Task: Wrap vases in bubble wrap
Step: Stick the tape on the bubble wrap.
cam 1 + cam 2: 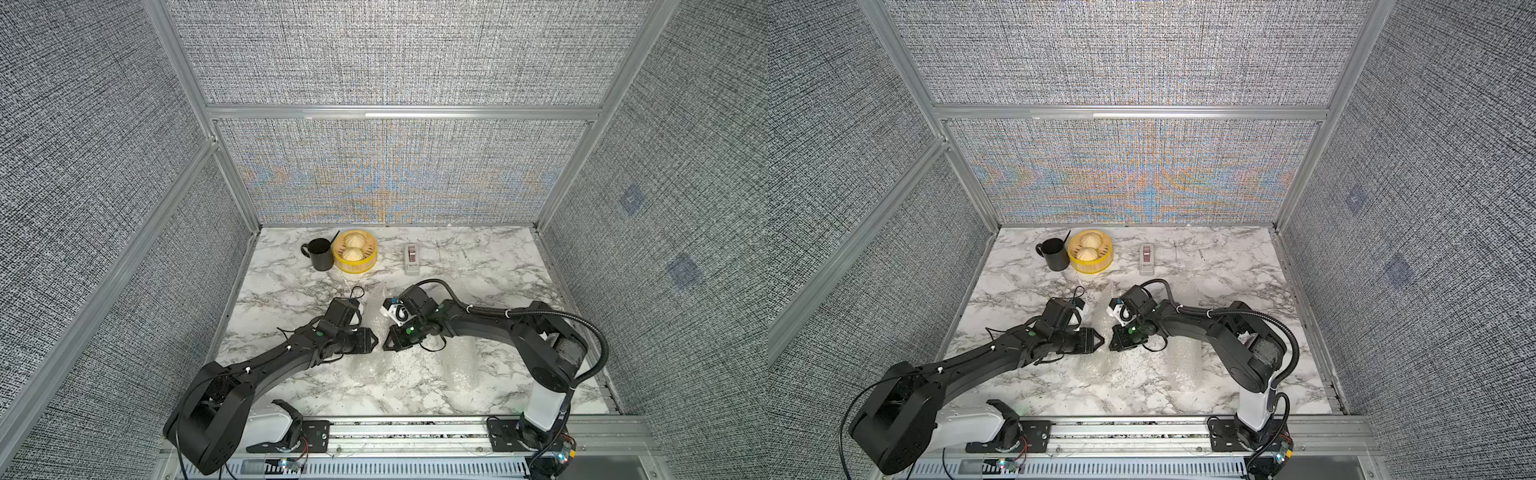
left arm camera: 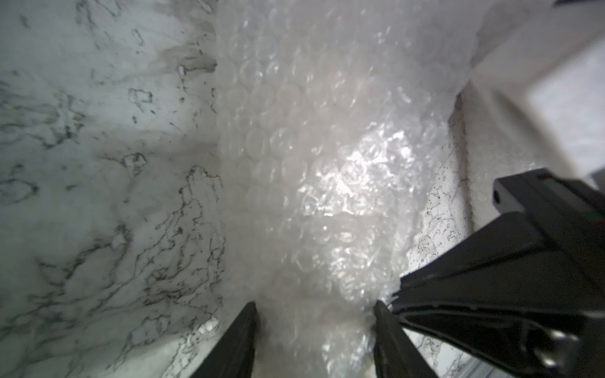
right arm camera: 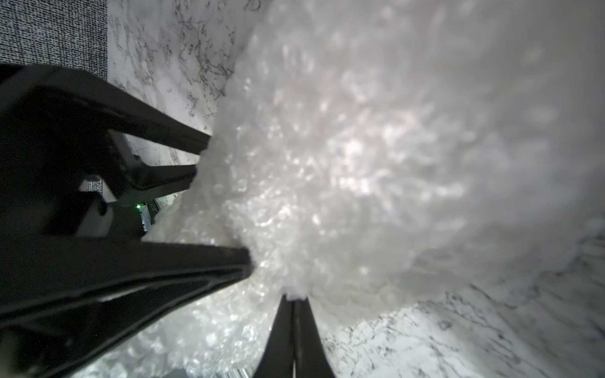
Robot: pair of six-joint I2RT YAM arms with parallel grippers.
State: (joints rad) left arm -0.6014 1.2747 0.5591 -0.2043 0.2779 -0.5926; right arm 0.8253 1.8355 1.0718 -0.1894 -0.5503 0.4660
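Left wrist view first: the left tool [image 2: 314,306] has its two black fingers [image 2: 242,330] roughly halfway apart, one on each side of a lumpy bundle of bubble wrap [image 2: 327,183]. Both press into the plastic, so it's gripping that bundle. I honestly can't make out a vase through all those shiny bubbles, it's too cloudy to say what's inside.

From the right wrist it's a different story. The right tool [image 3: 293,299] has its jaws flat together with no gap, and the tips touch an edge of the bundle. Whether a bit of film is nipped between them, I can't tell.

In both top views the two arms meet nose to nose around the middle of the marble worktop [image 1: 478,266]. The tools almost touch, and the bundle lies under and between them. A second roll of wrap [image 1: 457,370] lies just beside it, nearer the right arm's base and partly tucked under that arm.

Along the back edge, well apart from all this, a black mug [image 1: 320,253] stands just beside a yellow steamer basket [image 1: 361,266] with two buns [image 1: 353,240] in it. A grey tape dispenser [image 1: 411,258] sits further to the right.
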